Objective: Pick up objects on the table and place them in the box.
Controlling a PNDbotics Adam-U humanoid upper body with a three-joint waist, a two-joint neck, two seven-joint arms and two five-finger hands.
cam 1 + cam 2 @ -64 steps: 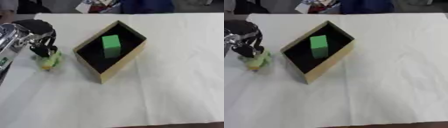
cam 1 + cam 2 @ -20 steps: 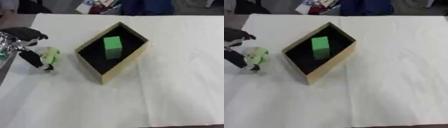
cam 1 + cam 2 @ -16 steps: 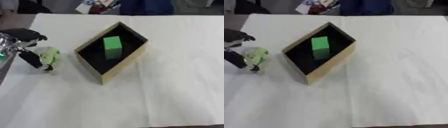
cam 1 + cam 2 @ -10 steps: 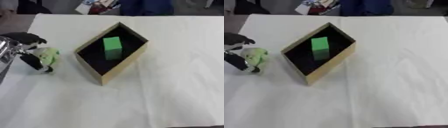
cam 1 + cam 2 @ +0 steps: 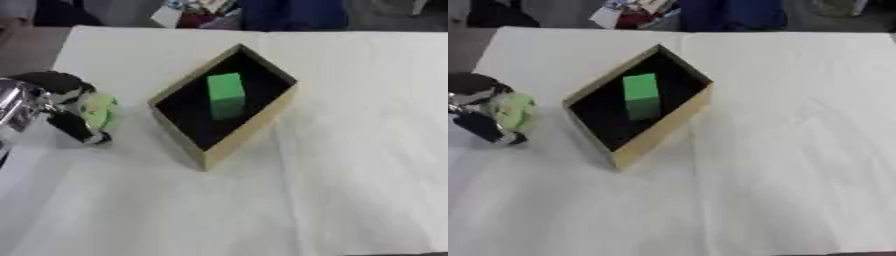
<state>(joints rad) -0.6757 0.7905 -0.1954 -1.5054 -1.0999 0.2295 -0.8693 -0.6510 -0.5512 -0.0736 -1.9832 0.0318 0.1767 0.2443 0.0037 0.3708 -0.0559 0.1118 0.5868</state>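
Note:
A tan cardboard box (image 5: pixel 246 134) with a dark inside stands turned cornerwise in the middle of the white table. A green block (image 5: pixel 226 95) lies inside it. At the left edge my left hand (image 5: pixel 63 107) is open round a small pale yellow-green object (image 5: pixel 99 111), resting on the cloth, left of the box and apart from it. The same hand and object show in the right eye view as hand (image 5: pixel 476 110) and object (image 5: pixel 513 111). My right hand is in neither view.
The white cloth (image 5: pixel 350 160) covers the table. Beyond its far edge are dark shapes and some mixed coloured items (image 5: pixel 197 10). The brown table edge (image 5: pixel 26 47) shows at the far left.
My left hand has come down and opened round the yellow-green object. The box and the green block have not moved.

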